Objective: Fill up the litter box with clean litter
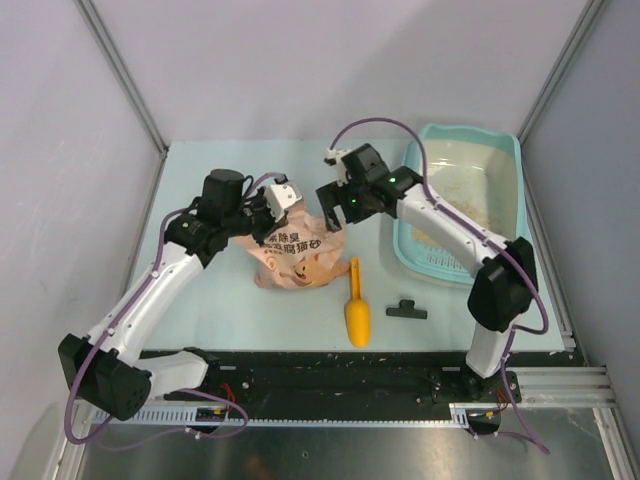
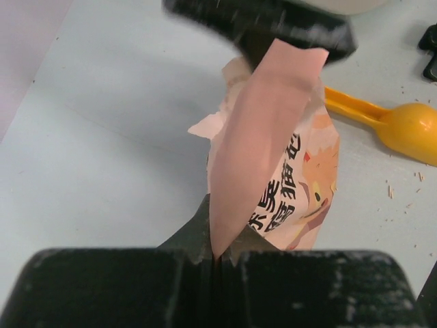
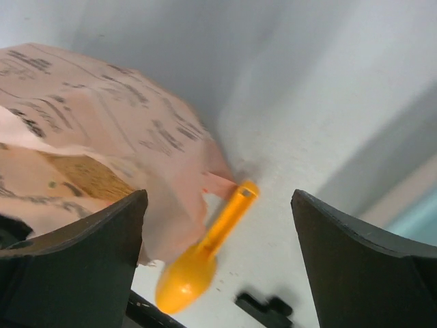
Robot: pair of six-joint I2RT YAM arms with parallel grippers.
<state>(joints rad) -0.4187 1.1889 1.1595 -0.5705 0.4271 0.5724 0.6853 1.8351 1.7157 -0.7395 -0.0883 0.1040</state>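
Pinching the top flap of the bag (image 1: 290, 262) at frame centre, my left gripper (image 2: 217, 254) is clamped on it; my right gripper (image 3: 217, 212) stands spread wide, holding nothing. The litter box (image 1: 508, 150) sits upper right, open side up, long axis running top to bottom, grille end lowest. Only a thin scatter of litter (image 1: 475, 200) lies inside; most filling remains, I judge.

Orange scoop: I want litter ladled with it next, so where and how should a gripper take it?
Grip the scoop by its narrow straight handle, midway, coming from above with jaws across its width. It lies flat, bowl toward the arms; the rounded bowl would likely slip, and the handle's far tip sits by the bag.
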